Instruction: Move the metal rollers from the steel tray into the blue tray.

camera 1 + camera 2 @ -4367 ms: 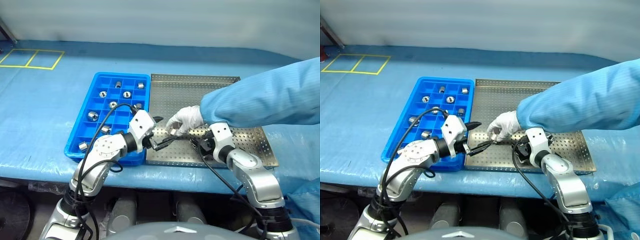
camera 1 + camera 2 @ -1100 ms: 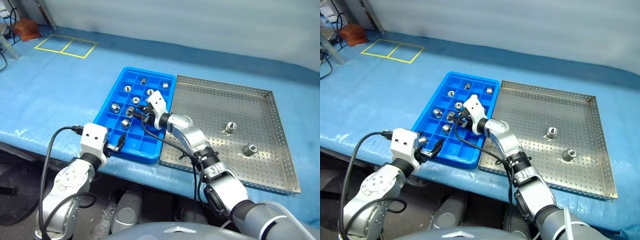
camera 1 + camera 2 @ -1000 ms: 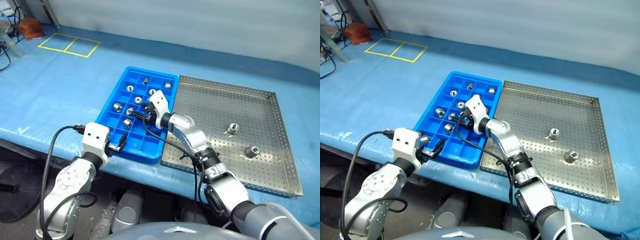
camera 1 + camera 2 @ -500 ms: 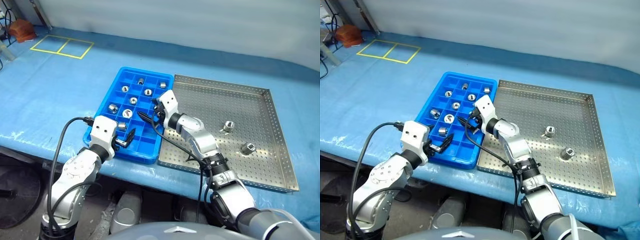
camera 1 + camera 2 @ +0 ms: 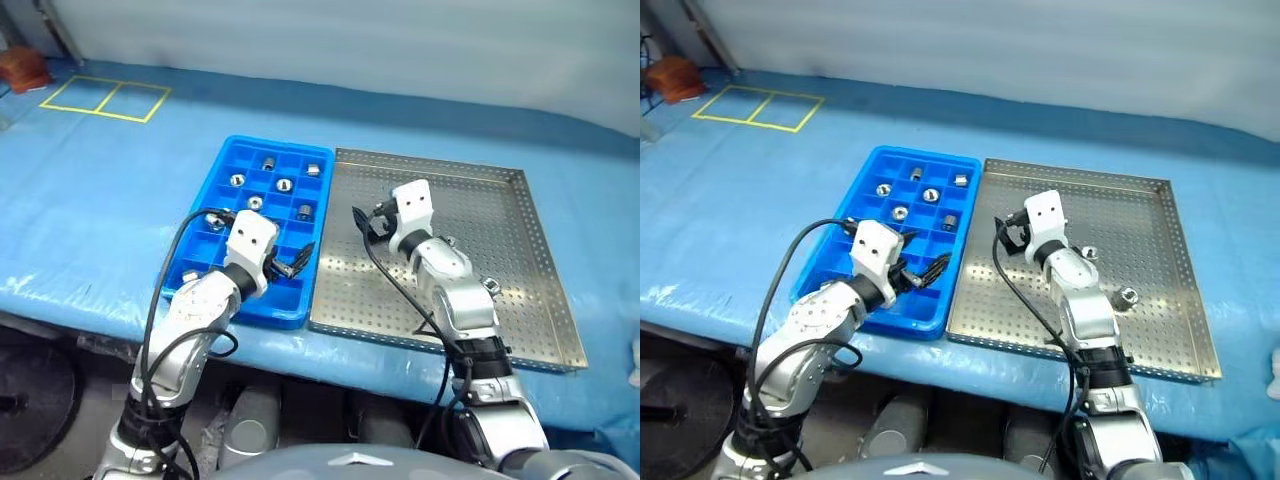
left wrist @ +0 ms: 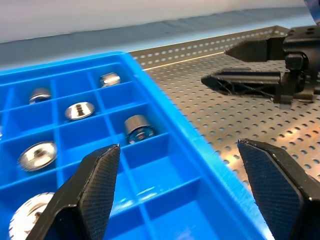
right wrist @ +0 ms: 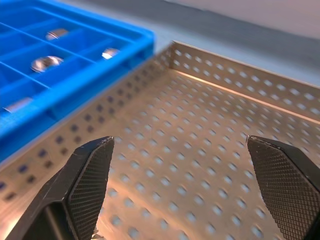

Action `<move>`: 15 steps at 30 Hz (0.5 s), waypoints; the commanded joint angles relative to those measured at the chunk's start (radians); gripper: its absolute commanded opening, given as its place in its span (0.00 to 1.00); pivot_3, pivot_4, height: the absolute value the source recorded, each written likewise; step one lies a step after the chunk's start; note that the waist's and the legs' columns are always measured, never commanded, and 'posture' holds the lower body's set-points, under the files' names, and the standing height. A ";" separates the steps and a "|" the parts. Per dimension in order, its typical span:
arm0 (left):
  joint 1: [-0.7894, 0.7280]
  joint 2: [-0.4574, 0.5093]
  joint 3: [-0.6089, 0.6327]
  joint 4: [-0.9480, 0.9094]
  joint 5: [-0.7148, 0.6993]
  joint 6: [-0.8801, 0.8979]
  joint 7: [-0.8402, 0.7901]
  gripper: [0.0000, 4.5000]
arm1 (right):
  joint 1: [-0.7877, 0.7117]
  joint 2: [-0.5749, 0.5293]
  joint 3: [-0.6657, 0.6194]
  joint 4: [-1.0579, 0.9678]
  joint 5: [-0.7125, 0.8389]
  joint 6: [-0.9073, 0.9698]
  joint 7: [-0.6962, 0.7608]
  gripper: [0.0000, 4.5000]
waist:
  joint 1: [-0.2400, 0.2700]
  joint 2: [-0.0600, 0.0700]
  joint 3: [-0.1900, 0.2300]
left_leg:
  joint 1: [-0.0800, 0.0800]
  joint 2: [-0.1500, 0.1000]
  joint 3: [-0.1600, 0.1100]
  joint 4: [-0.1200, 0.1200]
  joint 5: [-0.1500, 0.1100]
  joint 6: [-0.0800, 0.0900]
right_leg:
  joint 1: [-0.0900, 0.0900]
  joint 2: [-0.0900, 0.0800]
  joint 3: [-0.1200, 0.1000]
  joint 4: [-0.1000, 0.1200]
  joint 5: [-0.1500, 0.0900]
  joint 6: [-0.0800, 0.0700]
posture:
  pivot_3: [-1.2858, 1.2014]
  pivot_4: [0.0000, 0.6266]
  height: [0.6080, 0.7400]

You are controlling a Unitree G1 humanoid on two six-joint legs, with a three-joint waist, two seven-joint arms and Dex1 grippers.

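Blue sheeting (image 5: 120, 190) covers the whole table, with a yellow outlined double rectangle (image 5: 104, 98) marked on it at the upper left of the head view and a pale wall band along the top. Largest on the sheet is the steel tray (image 5: 500, 250), a perforated silver rectangle filling the centre-right of the frame. Touching its left rim lies the narrower blue tray (image 5: 225, 170), its grid of small square compartments running from the upper middle down toward the lower left.

Over the near right corner of the blue tray the left gripper (image 5: 296, 262) hangs, its two black fingers spread apart with nothing between them. From the left wrist camera the fingers (image 6: 95, 185) frame the tray's right wall and several filled compartments. Above the left part of the steel tray sits the right gripper (image 5: 366, 222), pointing toward the frame's left; its jaws stand wide apart and empty, and in the right wrist camera its fingertips (image 7: 90, 175) bracket bare perforated floor.

Most of the metal rollers (image 5: 284, 185) sit one to a compartment in the far half of the blue tray, with one more (image 5: 189, 275) at its near left edge. Two others remain on the steel tray, one (image 5: 1127, 295) right of the right forearm, another (image 5: 1090, 254) partly hidden just beside that arm.
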 commanded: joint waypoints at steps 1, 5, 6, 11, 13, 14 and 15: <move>-0.058 -0.012 -0.033 0.045 0.014 -0.063 -0.028 0.92 | 0.014 -0.008 -0.036 -0.070 -0.029 0.017 -0.067 0.99 | -0.020 0.000 0.000 | 0.000 0.000 0.000 0.000 0.000 0.000 | 0.000 0.000 0.000 0.000 0.000 0.000 | 0.60 0.24 1.00; -0.096 -0.025 -0.052 0.076 0.011 -0.088 -0.050 0.92 | 0.031 -0.004 -0.062 -0.055 -0.047 0.029 -0.124 0.99 | -0.050 0.000 0.000 | 0.000 0.000 0.000 0.001 0.000 0.000 | 0.001 0.000 0.000 0.001 0.000 0.000 | 0.59 0.24 1.00; -0.097 -0.025 -0.055 0.079 0.012 -0.090 -0.053 0.92 | 0.032 -0.002 -0.067 -0.049 -0.048 0.027 -0.135 0.99 | -0.059 0.000 0.000 | 0.000 0.000 0.000 0.001 0.000 0.000 | 0.001 0.000 0.000 0.000 0.000 0.000 | 0.59 0.24 1.00; -0.080 -0.020 -0.065 0.077 0.012 -0.089 -0.063 0.92 | 0.024 0.012 -0.102 0.015 -0.061 0.015 -0.207 0.99 | -0.082 0.000 0.000 | 0.001 0.000 0.000 0.001 0.000 0.000 | 0.001 0.000 0.001 0.001 0.000 0.000 | 0.59 0.24 1.00; -0.072 -0.018 -0.064 0.069 0.012 -0.085 -0.065 0.92 | 0.020 0.023 -0.122 0.038 -0.051 0.016 -0.232 0.99 | -0.084 0.000 0.000 | 0.001 0.000 0.000 0.001 0.000 0.001 | 0.001 0.000 0.001 0.001 0.000 0.000 | 0.59 0.24 1.00; -0.068 -0.017 -0.062 0.067 0.012 -0.082 -0.064 0.92 | 0.016 0.033 -0.135 0.052 -0.042 0.019 -0.245 0.99 | -0.085 0.000 0.000 | 0.001 0.000 0.000 0.001 0.000 0.001 | 0.001 0.000 0.001 0.001 0.000 0.000 | 0.59 0.24 1.00; -0.066 -0.016 -0.061 0.065 0.013 -0.081 -0.064 0.92 | 0.013 0.038 -0.141 0.064 -0.037 0.019 -0.250 0.99 | -0.085 0.000 0.000 | 0.001 0.000 0.000 0.001 0.000 0.001 | 0.001 0.000 0.001 0.001 0.000 0.000 | 0.59 0.24 1.00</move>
